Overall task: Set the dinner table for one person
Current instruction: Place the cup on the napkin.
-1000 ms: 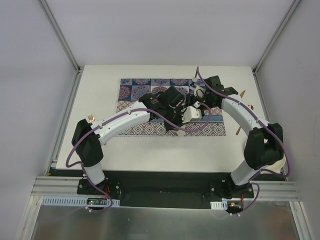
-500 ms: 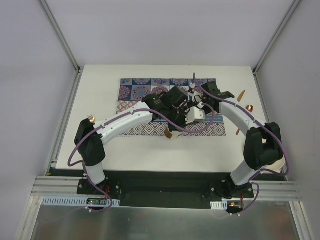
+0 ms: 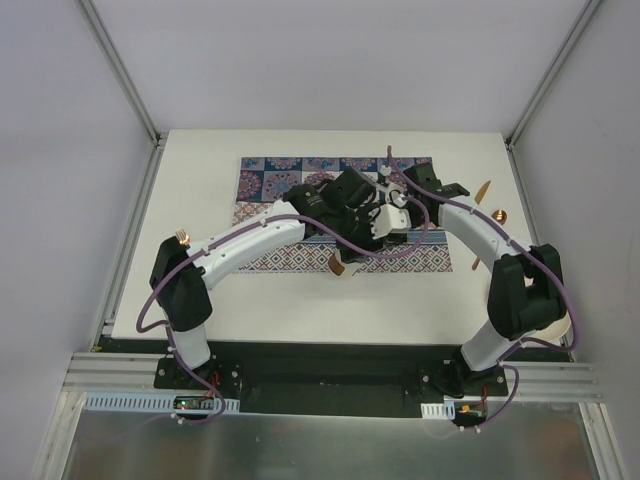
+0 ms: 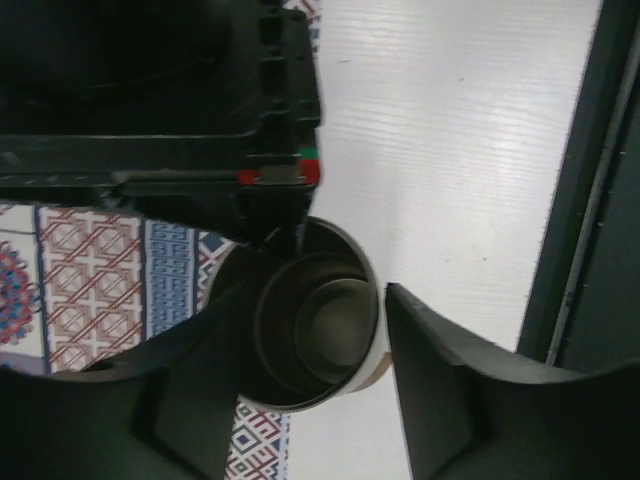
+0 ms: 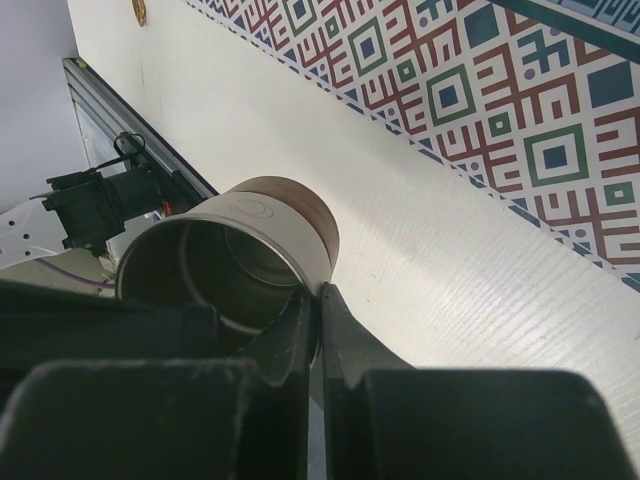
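A white cup (image 3: 391, 216) with a brown base and a metal inside hangs above the patterned placemat (image 3: 275, 172) on the dinner table (image 3: 300, 300). My right gripper (image 5: 318, 305) is shut on the cup (image 5: 245, 225), pinching its rim with one finger inside and one outside. My left gripper (image 4: 320, 395) is open around the cup (image 4: 315, 325). A gap shows between the cup's wall and the right-hand finger (image 4: 450, 390). In the top view both grippers meet at the cup, the left gripper (image 3: 372, 228) from the left and the right gripper (image 3: 402, 205) from the right.
The cup's brown base shows at the placemat's near edge. Wooden and copper-coloured utensils (image 3: 487, 190) lie right of the placemat, near the right arm. Another copper-coloured item (image 3: 182, 237) sits by the left arm's elbow. Aluminium rails (image 3: 130, 220) edge the table.
The right gripper came in and shut on the cup's rim. The left gripper, which was shut on the cup, has now opened. The cup shifted slightly left.
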### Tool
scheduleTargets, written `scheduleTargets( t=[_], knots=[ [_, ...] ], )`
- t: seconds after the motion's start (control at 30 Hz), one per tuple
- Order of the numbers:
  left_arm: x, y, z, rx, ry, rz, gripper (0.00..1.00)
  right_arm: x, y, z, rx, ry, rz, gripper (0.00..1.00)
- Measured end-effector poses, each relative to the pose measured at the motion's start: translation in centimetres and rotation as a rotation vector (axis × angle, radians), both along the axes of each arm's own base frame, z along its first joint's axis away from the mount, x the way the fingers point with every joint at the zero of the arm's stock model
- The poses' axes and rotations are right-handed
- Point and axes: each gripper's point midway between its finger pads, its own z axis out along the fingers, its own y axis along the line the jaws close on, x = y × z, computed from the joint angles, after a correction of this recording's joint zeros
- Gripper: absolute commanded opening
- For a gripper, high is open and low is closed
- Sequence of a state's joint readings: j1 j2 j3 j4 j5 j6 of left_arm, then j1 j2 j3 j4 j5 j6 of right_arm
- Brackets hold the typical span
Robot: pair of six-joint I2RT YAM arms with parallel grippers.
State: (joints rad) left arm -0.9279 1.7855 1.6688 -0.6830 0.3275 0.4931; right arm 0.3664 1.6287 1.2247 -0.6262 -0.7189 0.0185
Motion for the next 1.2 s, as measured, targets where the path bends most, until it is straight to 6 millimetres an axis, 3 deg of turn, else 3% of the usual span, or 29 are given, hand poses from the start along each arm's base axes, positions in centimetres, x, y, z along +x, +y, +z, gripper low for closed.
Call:
scheduleTargets(
  t=[0.03,0.23,0.33,0.4,0.5,0.57,0.67,0.73,0.83,0.97,1.1,1.2],
  knots=[
    [0.2,-0.1,0.2,-0.002,-0.007,0.010,0.67,0.0,0.0,0.0,-0.001,0.000,-0.001,0.01],
    [2.1,-0.1,1.9,-0.020,-0.071,0.084,0.89,-0.1,-0.3,-0.1,-0.011,0.014,-0.007,0.01],
    [2.6,0.3,3.5,-0.039,-0.117,0.123,0.98,0.6,-0.7,0.3,-0.023,0.014,-0.026,0.01],
    [3.2,1.0,5.7,-0.069,-0.178,0.165,0.99,1.7,-1.2,0.5,-0.035,0.001,-0.053,0.01],
    [4.2,2.0,9.9,-0.151,-0.289,0.234,0.99,4.6,-2.6,0.7,-0.068,-0.024,-0.118,0.01],
    [5.0,3.4,13.2,-0.229,-0.391,0.315,0.99,7.5,-3.8,0.6,-0.094,-0.049,-0.173,0.01],
    [6.0,5.9,16.2,-0.318,-0.501,0.467,0.99,12.6,-6.1,-0.4,-0.176,-0.094,-0.268,0.01],
    [6.6,7.6,16.8,-0.361,-0.541,0.588,0.99,16.2,-7.9,-1.4,-0.232,-0.122,-0.337,0.01],
    [7.3,9.6,15.5,-0.389,-0.535,0.764,0.99,20.7,-10.7,-3.1,-0.298,-0.161,-0.436,0.01],
    [7.3,11.5,9.5,-0.339,-0.455,0.939,0.99,24.0,-14.0,-4.2,-0.386,-0.206,-0.538,0.01],
    [6.0,13.0,3.1,-0.238,-0.370,1.011,0.99,27.4,-16.1,-2.9,-0.446,-0.322,-0.613,0.01],
    [5.3,14.1,1.2,-0.202,-0.348,1.044,0.99,29.1,-17.2,-1.4,-0.478,-0.403,-0.653,0.01]
  ],
)
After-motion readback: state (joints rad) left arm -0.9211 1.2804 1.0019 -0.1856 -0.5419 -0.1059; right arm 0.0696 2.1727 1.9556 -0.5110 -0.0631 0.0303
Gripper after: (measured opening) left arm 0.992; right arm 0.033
